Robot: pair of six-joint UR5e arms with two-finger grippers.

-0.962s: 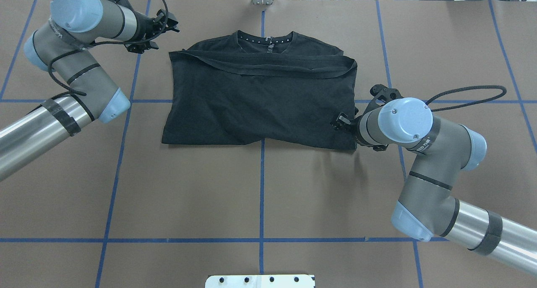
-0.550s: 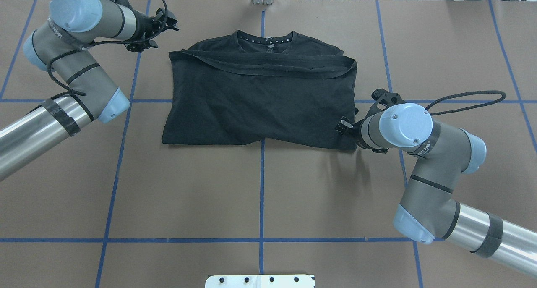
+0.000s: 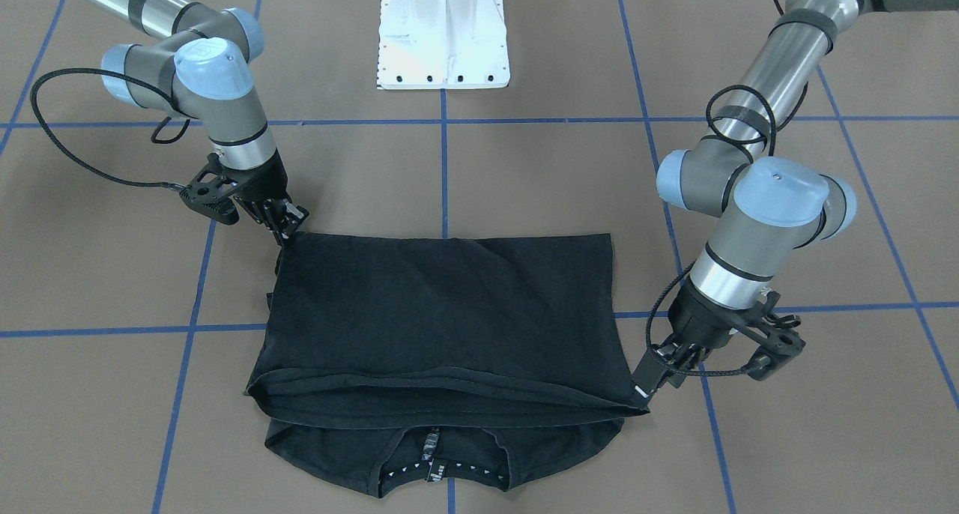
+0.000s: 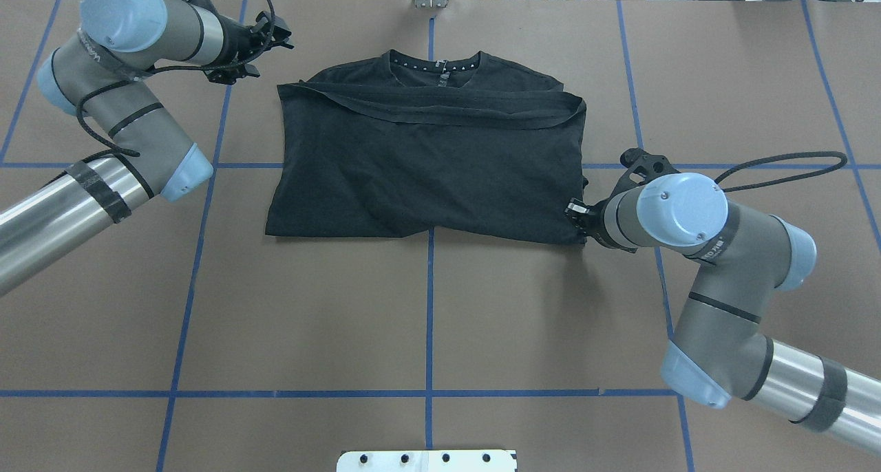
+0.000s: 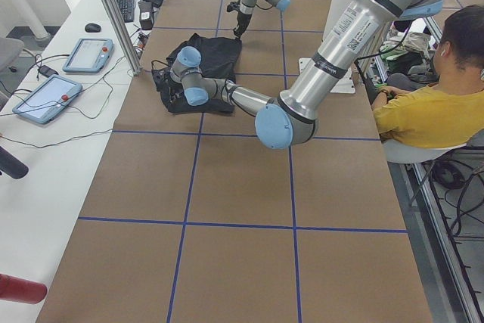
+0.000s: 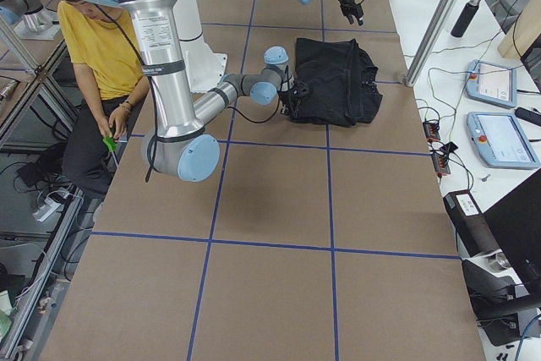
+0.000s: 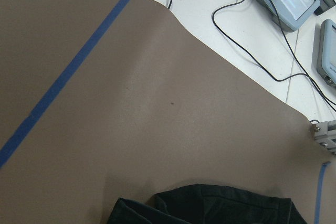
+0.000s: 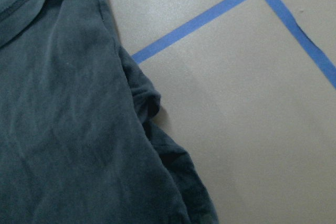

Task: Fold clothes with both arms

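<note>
The black T-shirt [image 4: 427, 155] lies folded flat on the brown table [image 4: 427, 307], in the middle, with its collar on the side far from the robot. The right gripper [image 4: 575, 215] is low at the shirt's near right corner, and the left gripper [image 3: 646, 379] hangs near its far left corner. The right gripper is closing, but I cannot tell if it holds any cloth, and the left gripper is open and holds nothing.

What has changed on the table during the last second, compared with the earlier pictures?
The right claw drew back from over the T-shirt toward its right edge, and came a little nearer the robot. Whether it holds cloth cannot be told. The left claw barely shifted and is still off the T-shirt's far left corner. The T-shirt lies folded as before.
</note>
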